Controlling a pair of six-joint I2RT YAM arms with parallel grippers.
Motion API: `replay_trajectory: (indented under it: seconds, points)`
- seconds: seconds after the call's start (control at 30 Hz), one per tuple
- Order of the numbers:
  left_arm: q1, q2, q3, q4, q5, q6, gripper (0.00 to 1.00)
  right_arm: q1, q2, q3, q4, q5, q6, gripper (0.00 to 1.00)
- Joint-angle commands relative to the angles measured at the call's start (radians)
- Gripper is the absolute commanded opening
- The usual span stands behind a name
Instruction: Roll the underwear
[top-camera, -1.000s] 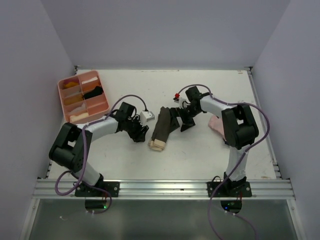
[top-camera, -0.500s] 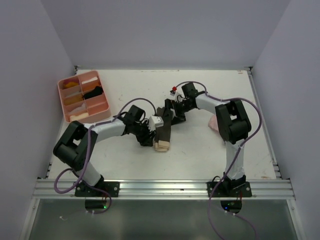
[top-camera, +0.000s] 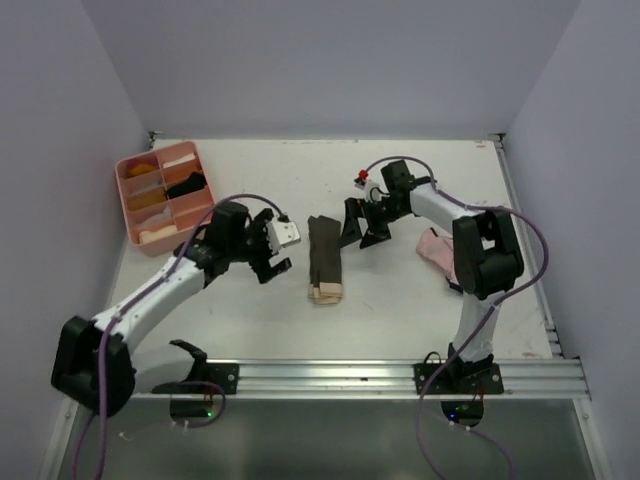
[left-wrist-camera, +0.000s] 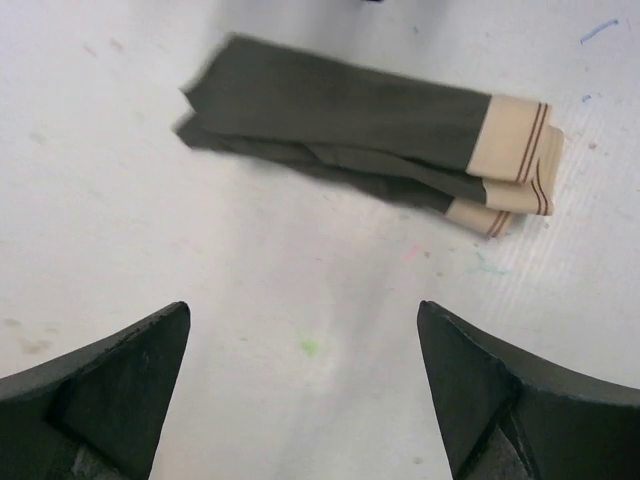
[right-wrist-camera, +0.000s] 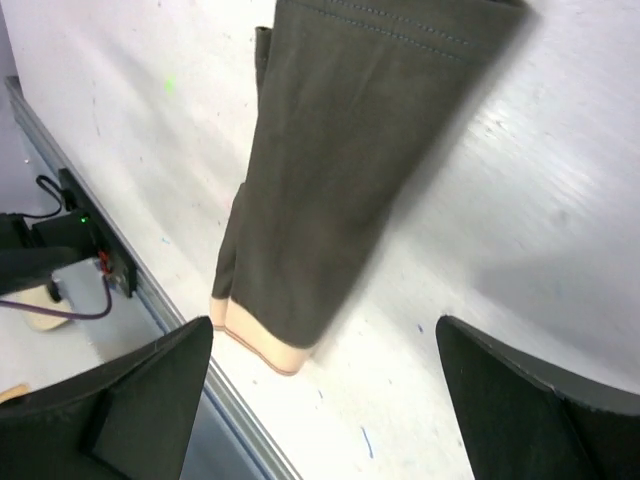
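Observation:
The dark olive-brown underwear (top-camera: 324, 258) lies folded into a long strip in the middle of the table, its cream waistband toward the near edge. It shows flat in the left wrist view (left-wrist-camera: 360, 135) and the right wrist view (right-wrist-camera: 340, 170). My left gripper (top-camera: 277, 250) hovers just left of it, open, with nothing between the fingers (left-wrist-camera: 305, 345). My right gripper (top-camera: 360, 228) stands open at the strip's far right corner, empty (right-wrist-camera: 325, 365). A pale pink underwear (top-camera: 436, 247) lies at the right, partly behind the right arm.
A pink compartment tray (top-camera: 167, 194) with several small items stands at the back left. The metal rail (top-camera: 320, 377) runs along the near table edge. Side walls close in the table left and right.
My left gripper has opened, let go of the olive-brown underwear and risen. The right gripper pulled slightly back. The strip now lies straighter.

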Motion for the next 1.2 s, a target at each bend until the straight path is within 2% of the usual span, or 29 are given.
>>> replay_trajectory:
  seconds: [0.0,0.07,0.17,0.2,0.23,0.27,0.3,0.43,0.5,0.73,0.93,1.17]
  points:
    - [0.008,-0.209,-0.056,0.034,-0.035,0.275,1.0,-0.014,-0.133,0.038,-0.15,0.012,-0.213,0.99]
    - [0.005,-0.264,-0.07,0.034,0.015,0.425,1.0,-0.012,-0.153,0.058,-0.165,-0.002,-0.222,0.98]
    - [-0.037,-0.262,-0.079,-0.01,0.057,0.69,1.0,-0.006,-0.142,0.065,-0.152,-0.073,-0.199,0.91]
    - [-0.056,-0.239,-0.079,-0.048,0.057,0.764,1.0,-0.001,-0.138,0.05,-0.132,-0.088,-0.173,0.82]
    - [-0.074,-0.226,-0.077,-0.07,0.077,0.915,1.0,0.005,-0.133,0.041,-0.113,-0.103,-0.168,0.76]
    - [-0.093,-0.21,-0.079,-0.09,0.088,0.991,0.96,0.027,-0.123,0.032,-0.083,-0.102,-0.154,0.7]
    - [-0.097,-0.174,-0.085,-0.088,0.095,1.052,0.95,0.043,-0.118,0.013,-0.067,-0.103,-0.125,0.58]
    - [-0.136,-0.098,-0.132,0.017,0.106,1.234,0.92,0.113,-0.084,-0.022,0.022,-0.113,-0.052,0.5]
    - [-0.179,-0.067,-0.16,0.075,0.099,1.266,0.91,0.15,-0.055,-0.024,0.048,-0.117,-0.027,0.48]
    - [-0.243,-0.013,-0.223,0.1,0.131,1.432,0.89,0.173,0.069,-0.047,0.105,-0.154,0.039,0.44]
    - [-0.314,0.048,-0.255,0.195,0.086,1.423,0.81,0.176,0.144,-0.047,0.143,-0.156,0.085,0.43]
    - [-0.32,0.143,-0.237,0.269,0.056,1.397,0.71,0.176,0.181,-0.034,0.129,-0.134,0.1,0.43]
